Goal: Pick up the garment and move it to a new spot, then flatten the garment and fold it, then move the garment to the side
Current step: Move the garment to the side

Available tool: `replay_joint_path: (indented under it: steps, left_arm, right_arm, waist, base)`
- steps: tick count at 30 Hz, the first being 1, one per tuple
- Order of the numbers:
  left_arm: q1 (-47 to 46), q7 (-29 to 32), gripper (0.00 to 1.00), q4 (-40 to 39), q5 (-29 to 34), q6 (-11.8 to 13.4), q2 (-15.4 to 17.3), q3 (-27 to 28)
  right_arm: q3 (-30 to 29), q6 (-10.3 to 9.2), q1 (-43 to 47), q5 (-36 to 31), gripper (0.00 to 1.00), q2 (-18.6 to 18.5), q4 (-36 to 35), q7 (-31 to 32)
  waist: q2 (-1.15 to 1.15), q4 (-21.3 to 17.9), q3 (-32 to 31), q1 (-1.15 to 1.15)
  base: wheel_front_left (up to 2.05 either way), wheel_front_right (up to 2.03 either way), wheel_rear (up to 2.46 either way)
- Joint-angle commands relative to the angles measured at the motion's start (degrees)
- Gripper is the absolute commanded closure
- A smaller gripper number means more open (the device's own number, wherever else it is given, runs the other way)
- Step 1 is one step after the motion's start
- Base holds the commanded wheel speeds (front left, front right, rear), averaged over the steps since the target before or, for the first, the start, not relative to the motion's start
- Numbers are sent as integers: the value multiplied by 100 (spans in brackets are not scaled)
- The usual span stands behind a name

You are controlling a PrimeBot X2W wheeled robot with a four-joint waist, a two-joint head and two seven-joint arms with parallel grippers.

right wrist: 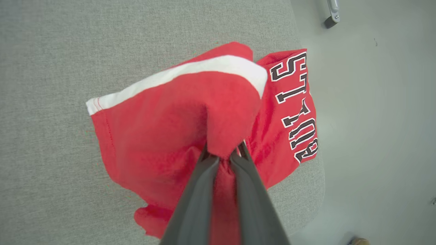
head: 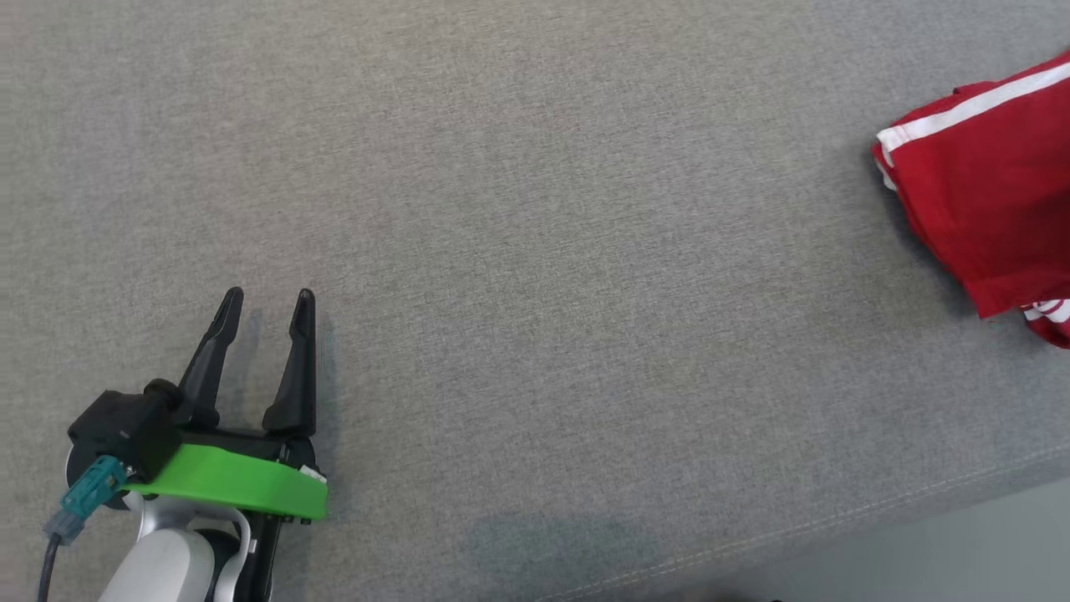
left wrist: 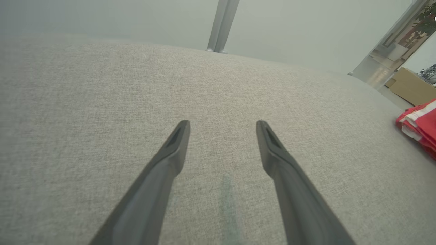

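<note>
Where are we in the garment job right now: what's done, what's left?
Done: nothing I can confirm. The red garment sits bunched near a corner of the grey surface, not flat.
In hand: the right gripper is shut on a pinch of it, and the left gripper hangs open over bare surface.
Left: probably the carry, then flattening, folding and setting aside.

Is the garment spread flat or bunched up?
Bunched up: the garment sits in overlapping layers, its white stripe doubled over, with one fold pinched in the shut right hand.
</note>
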Motion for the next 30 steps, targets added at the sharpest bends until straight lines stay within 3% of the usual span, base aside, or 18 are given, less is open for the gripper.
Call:
replay_joint_path:
  steps: [1, 9, 10, 11, 17, 20, 24, 30]
  left_arm:
    - [-45, -33, 0, -1, -13, -29, 2, 7]
    - [-170, -95, 0, 95, -49, -63, -69, -31]
    - [-177, -110, 0, 104, -54, -64, -76, -29]
    - [-172, -124, 0, 114, -63, -62, -80, -25]
    - [-205, -166, 0, 167, -92, -88, -116, -36]
    - [-199, -192, 0, 224, -111, -97, -127, -31]
    - [-95, -249, 0, 300, -112, -95, -137, -39]
    - [76, -389, 0, 536, -110, -47, -153, 97]
  right_arm:
    - [-6, 0, -46, -30, 100, -1, 39, 23]
    - [-165, -1, -132, -370, 98, -430, 666, 92]
    - [-159, -1, -108, -485, 62, -402, 672, 57]
    - [-201, -1, -66, -630, 0, -357, 673, 45]
    - [-458, -1, 255, -1271, 0, -321, 743, 14]
    - [-493, -1, 347, -1388, 0, -286, 581, -374]
    - [-393, -1, 252, -1389, 0, -47, 289, -1587]
    - [-487, -4, 365, -1551, 0, 866, 121, -3779]
  waist:
    - [0, 212, 110, -1]
    - [0, 418, 173, -1]
    - [0, 427, 173, -1]
    - [0, 433, 172, -1]
    - [0, 489, 161, -1]
    - [0, 508, 57, -1]
    - [0, 525, -194, -1]
    - [0, 671, -822, -1]
  base:
    - [0, 0, 0]
    - [0, 0, 0]
    - [0, 0, 0]
    - [0, 0, 0]
    - [0, 0, 0]
    - [0, 0, 0]
    - [0, 0, 0]
    - [0, 0, 0]
